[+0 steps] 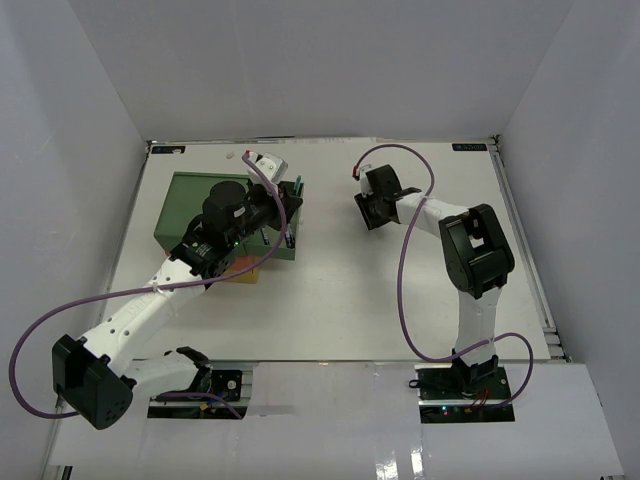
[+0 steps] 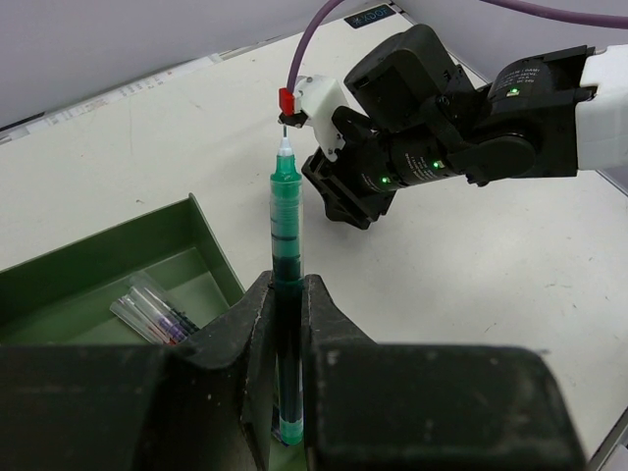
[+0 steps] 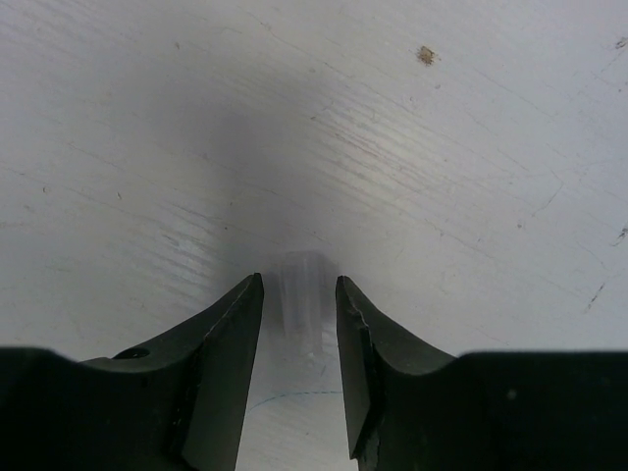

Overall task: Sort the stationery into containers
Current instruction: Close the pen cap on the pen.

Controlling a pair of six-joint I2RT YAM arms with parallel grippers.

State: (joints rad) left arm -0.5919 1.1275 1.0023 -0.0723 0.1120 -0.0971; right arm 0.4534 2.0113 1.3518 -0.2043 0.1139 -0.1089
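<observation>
A thin green plastic pen point(image 2: 286, 226) is clamped in the left gripper point(image 2: 287, 324) beside the green drawer point(image 2: 118, 265). A small clear item point(image 3: 302, 280) on the table point(image 3: 442, 177) is straddled by the right gripper point(image 3: 299, 304), whose jaws are parted.

Blurred past telling: a pale clear thing point(image 3: 304, 299) between the parted fingers of the right claw point(image 3: 299, 283); touching them or not, cannot say. In sight between the fingers of the clamped left claw point(image 2: 287, 283): the lower barrel of the green pen point(image 2: 286, 211). Cut off behind that claw's body: the near ends of the pens point(image 2: 147, 312) in the green drawer point(image 2: 88, 265). From above, covered by the left arm point(image 1: 150, 298): much of the drawer stack point(image 1: 180, 205), red-orange and yellow tiers down to slivers. Too small to name: a grey bit point(image 1: 268, 162) at its far edge.
</observation>
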